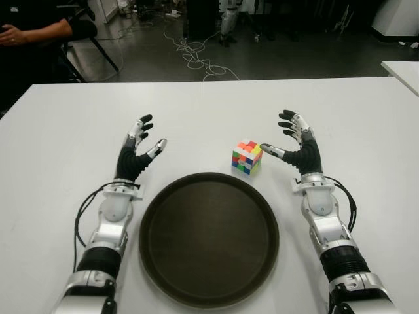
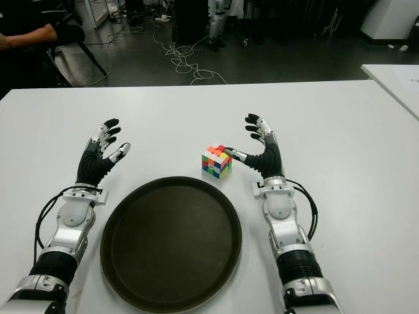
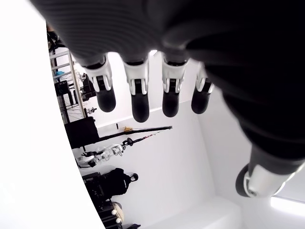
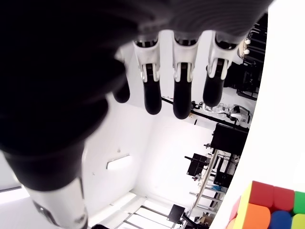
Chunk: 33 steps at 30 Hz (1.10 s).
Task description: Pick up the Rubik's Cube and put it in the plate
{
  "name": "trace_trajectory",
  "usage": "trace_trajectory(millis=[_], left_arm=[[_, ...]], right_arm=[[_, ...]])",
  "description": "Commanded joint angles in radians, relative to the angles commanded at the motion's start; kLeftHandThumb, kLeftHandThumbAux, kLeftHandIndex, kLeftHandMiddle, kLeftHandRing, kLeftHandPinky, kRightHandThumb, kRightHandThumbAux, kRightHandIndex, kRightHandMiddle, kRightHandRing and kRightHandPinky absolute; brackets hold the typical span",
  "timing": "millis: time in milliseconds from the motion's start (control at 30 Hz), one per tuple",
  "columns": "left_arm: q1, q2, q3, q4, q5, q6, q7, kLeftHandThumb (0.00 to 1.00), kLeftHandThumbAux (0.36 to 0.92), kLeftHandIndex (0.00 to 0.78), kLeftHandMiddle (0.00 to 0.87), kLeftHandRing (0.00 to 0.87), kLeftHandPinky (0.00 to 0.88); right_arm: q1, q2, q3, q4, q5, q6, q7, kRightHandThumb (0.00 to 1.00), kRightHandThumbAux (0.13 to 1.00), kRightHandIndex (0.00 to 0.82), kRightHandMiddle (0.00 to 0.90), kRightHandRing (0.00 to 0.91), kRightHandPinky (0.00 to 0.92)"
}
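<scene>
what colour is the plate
Dark brown plate, shown best in the left eye view.

A white worktop (image 1: 59, 131) carries two things. A round dark plate (image 1: 208, 238) lies at its near middle. A cube (image 1: 247, 157) sits on the bare surface just beyond the plate's far right rim, apart from it.

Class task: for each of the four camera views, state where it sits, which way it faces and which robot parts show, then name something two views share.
Left eye view: on the head, facing down at the white table; both hands, left hand, right hand, open beside the round dark brown plate.
Right eye view: on the head, same scene, slightly offset.
Left wrist view: close on its open fingers.
Right wrist view: close on its open fingers.
Shared: the multicoloured Rubik's Cube shows in both eye views and the right wrist view.
</scene>
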Motion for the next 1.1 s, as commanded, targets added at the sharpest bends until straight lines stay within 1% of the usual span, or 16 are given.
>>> trace_trajectory(millis=[200,500,567,667,800,867,967,1100], left_arm=[[0.005,0.001,-0.001,-0.012,0.0,0.012,-0.002,0.056,0.557,0.087,0.117,0.104,0.09],[0.005,0.003,-0.001,-0.001,0.002,-0.003,-0.003,0.071,0.565,0.09,0.118,0.1,0.079],[0.006,0.004,0.0,-0.004,0.0,-0.007,-0.004,0.072,0.572,0.092,0.119,0.099,0.075],[0.006,0.004,0.0,-0.003,0.001,-0.011,-0.002,0.065,0.578,0.094,0.119,0.095,0.071],[0.005,0.006,0.001,0.002,0.003,-0.014,-0.001,0.057,0.577,0.092,0.119,0.093,0.068],[0.004,0.006,0.001,0.004,0.004,-0.015,-0.001,0.054,0.579,0.093,0.121,0.092,0.067],[0.004,0.009,-0.001,0.009,0.009,-0.019,0.002,0.051,0.58,0.093,0.121,0.091,0.068],[0.004,0.01,-0.002,0.01,0.015,-0.023,0.007,0.048,0.581,0.097,0.127,0.102,0.078]], right_arm=[[0.003,-0.001,0.002,-0.007,-0.003,0.005,0.001,0.018,0.809,0.193,0.223,0.212,0.216],[0.01,0.002,0.004,-0.027,-0.01,0.01,-0.009,0.008,0.821,0.181,0.216,0.199,0.193],[0.012,0.004,0.009,-0.059,-0.023,0.013,-0.018,0.007,0.819,0.167,0.209,0.193,0.185],[0.018,0.008,0.015,-0.112,-0.038,0.03,-0.024,0.003,0.815,0.141,0.192,0.175,0.145],[0.02,0.012,0.021,-0.158,-0.048,0.055,-0.023,0.0,0.814,0.125,0.179,0.159,0.112],[0.019,0.009,0.024,-0.155,-0.054,0.048,-0.026,0.0,0.814,0.118,0.174,0.154,0.104],[0.016,0.0,0.036,-0.149,-0.082,0.008,-0.042,0.0,0.817,0.107,0.168,0.147,0.098],[0.004,-0.008,0.046,-0.136,-0.11,-0.023,-0.06,0.0,0.835,0.102,0.163,0.143,0.095]])
